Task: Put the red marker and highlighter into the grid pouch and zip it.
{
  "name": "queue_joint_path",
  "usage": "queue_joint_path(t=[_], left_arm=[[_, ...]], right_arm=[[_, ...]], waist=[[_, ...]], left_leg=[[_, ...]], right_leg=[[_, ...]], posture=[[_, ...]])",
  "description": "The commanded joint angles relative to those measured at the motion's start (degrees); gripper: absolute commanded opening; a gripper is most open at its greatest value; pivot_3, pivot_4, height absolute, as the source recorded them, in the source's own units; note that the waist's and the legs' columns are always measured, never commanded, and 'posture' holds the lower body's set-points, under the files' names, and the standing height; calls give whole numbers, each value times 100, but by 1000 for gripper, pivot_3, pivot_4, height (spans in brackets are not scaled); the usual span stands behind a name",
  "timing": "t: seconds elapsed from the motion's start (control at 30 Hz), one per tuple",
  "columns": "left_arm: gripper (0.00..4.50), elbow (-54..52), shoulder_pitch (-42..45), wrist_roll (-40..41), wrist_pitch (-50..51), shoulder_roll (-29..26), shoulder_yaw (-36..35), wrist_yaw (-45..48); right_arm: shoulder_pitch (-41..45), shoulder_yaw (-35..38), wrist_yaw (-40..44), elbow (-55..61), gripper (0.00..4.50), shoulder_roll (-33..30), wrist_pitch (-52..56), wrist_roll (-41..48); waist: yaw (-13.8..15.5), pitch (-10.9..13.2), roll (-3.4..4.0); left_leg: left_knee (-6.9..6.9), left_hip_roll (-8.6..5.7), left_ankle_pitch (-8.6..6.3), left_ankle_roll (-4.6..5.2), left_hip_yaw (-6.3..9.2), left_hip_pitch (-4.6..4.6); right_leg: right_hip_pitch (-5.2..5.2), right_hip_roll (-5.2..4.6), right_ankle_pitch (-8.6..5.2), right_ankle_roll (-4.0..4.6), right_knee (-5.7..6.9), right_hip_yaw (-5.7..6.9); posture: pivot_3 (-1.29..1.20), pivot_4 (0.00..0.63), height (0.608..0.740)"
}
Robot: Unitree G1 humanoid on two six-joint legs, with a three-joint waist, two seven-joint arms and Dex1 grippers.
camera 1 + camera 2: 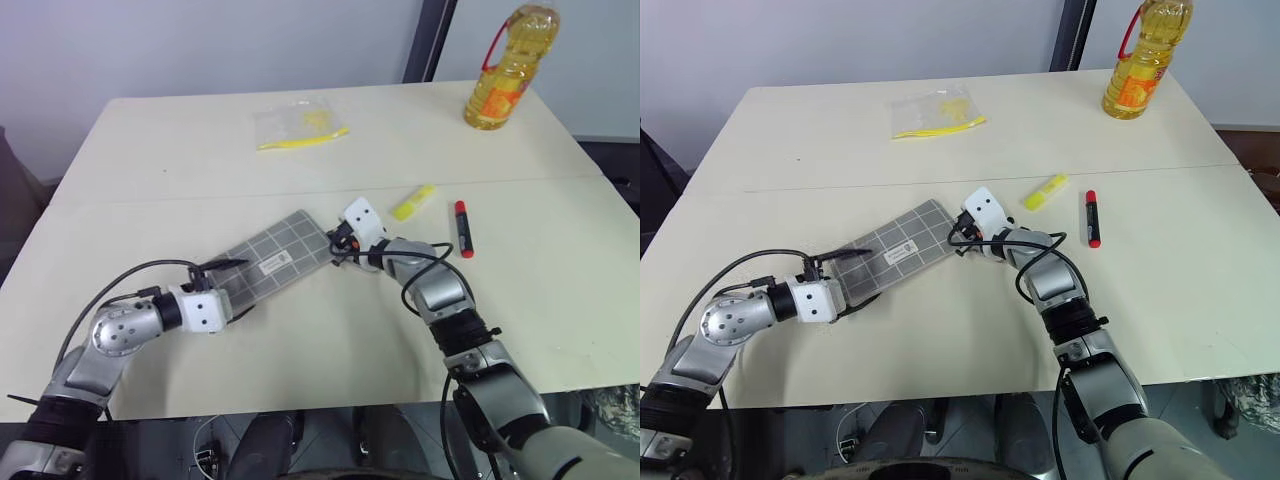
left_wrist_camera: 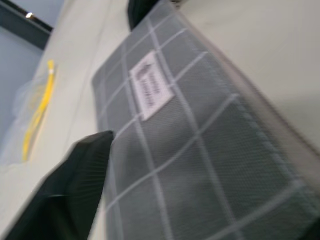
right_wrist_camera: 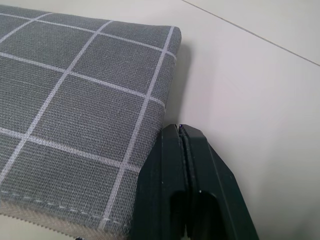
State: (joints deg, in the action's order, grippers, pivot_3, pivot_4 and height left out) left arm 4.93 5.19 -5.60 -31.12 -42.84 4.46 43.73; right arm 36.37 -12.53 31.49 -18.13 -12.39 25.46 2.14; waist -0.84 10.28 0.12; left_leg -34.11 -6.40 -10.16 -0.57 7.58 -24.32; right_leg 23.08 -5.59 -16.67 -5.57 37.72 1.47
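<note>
the right gripper is pinched shut at the grid pouch corner, maybe on the zipper pull; the left gripper sits partly open over the other end. if the left lets the pouch slide on the tabletop, the zip may not open.

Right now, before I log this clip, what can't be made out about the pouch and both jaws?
- Grid pouch zipper: whether it is open or zipped; the right gripper covers that end in the head views.
- Whether the right gripper pinches the zipper pull: right wrist view shows shut jaws beside the pouch corner, no pull visible.
- Left gripper: both fingers show, blurred; a grip on the pouch is unclear.
- Pouch label: print blurred.
</note>
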Motion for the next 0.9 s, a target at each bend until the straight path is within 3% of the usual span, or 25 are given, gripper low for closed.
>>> queue_joint_path(t=[0.03, 0.17, 0.43, 0.57, 0.77, 0.9], left_arm=[[2098, -5, -14, 229, -141, -36, -5, 94], [21, -21, -24, 366, -101, 19, -64, 63], [21, -1010, -91, 1308, 1433, 431, -235, -30], [0, -1422, 69, 1529, 2381, 881, -280, -444], [0, -1623, 195, 1640, 2943, 1296, -317, -709], [0, -1683, 284, 1948, 3234, 1444, -444, -706]], right_arm=[[-9, 99, -39, 195, 0, -45, -24, -19], [-7, 320, -149, 385, 0, -182, -122, 9], [-127, 1054, -563, 977, 0, -721, -52, 83], [-131, 1401, -591, 1089, 1241, -960, 180, 183], [-289, 1432, -433, 1367, 4427, -1145, 101, 255], [-623, 1606, 135, 2120, 4473, -1387, 187, 746]], waist=[[1, 0, 0], [10, 0, 0], [6, 1, -1], [8, 0, -2], [-2, 0, -2], [13, 1, -3]], left_leg=[[0, 0, 0, 0, 0, 0], [0, 0, 2, -3, 0, -1], [-6, -1, 4, -5, 0, -8], [-6, 2, 7, -9, 0, -7], [-9, 7, 10, -11, -2, -6], [-9, 6, 10, -11, -4, -7]], right_leg=[[1, 0, 0, 0, 1, 0], [3, -1, 0, 0, 8, -1], [-5, -1, 0, 0, 24, -5], [-6, 1, -1, 1, 31, -5], [-7, 5, -1, 1, 34, -6], [-8, 3, -1, 1, 32, -6]], posture=[[0, 150, 740], [0, 150, 740], [0, 150, 740], [0, 150, 740], [0, 150, 740], [0, 150, 740]])
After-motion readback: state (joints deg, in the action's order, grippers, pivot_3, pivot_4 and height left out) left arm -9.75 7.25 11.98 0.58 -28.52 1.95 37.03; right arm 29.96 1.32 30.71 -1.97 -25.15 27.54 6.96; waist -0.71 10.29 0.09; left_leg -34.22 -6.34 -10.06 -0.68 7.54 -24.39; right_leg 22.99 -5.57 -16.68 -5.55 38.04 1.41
